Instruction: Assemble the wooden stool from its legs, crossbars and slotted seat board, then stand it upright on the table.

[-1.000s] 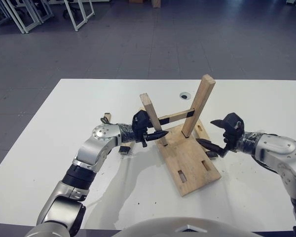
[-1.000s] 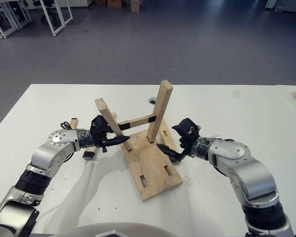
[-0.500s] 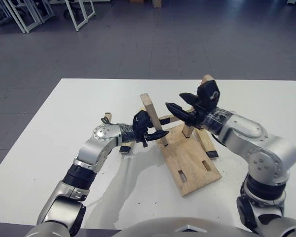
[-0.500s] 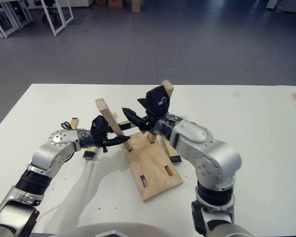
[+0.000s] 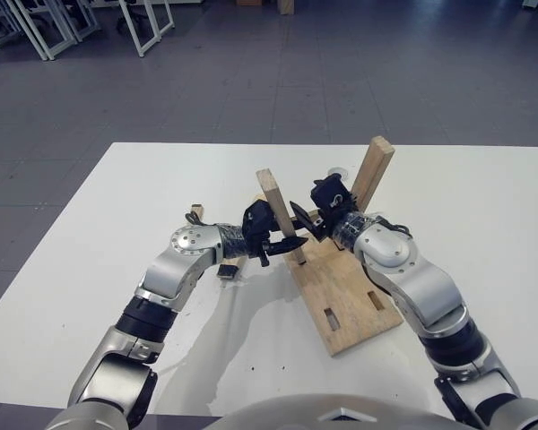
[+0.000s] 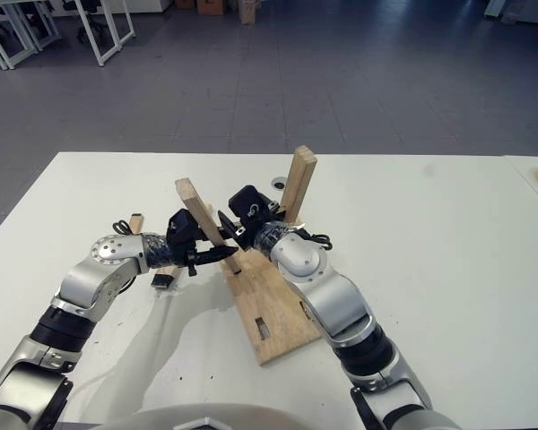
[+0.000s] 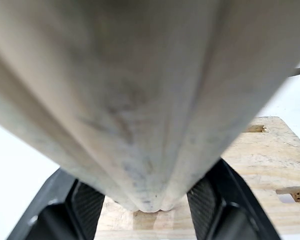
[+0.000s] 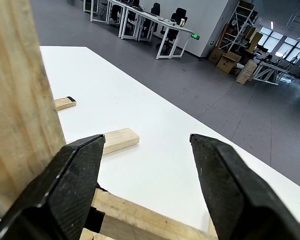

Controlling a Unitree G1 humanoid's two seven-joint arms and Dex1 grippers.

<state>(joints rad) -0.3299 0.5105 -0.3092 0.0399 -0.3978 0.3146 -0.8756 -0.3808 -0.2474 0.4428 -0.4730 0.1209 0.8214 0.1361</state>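
Left eye view | L gripper [image 5: 290,242] clamped on left leg [image 5: 271,193] | R gripper [image 5: 302,220] jaws partly open, empty

Bright, even overhead light is noted; soft shadows are cast on the white worktop [image 5: 63,296]. In left wrist view, the close leg [image 7: 140,100] is rendered heavily blurred.

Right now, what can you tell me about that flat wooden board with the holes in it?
The slotted seat board is a pale wooden rectangle lying on the white table, askew to the table's edges. Two rectangular slots at its near end are empty. At its far end two legs stand up from it: the left leg, clamped low down by the left gripper, and the right leg. The open right gripper sits between them, above the board.
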